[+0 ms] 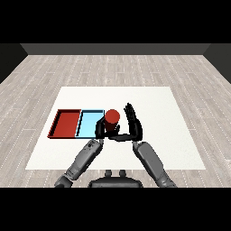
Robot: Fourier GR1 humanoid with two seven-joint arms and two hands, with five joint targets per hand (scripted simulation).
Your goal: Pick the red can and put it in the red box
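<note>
Looking at the red can, we see only its top and upper side; its lower part is hidden behind both hands. It stands upright at the near right corner of the light blue tray, whether inside or beside we cannot tell. The left hand curls round the can. The right hand is open, fingers straight and pointing far, thumb reaching left under the can. The red tray lies left.

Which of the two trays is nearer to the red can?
The light blue tray: the red can stands at its right edge. The red tray lies farther left.
</note>
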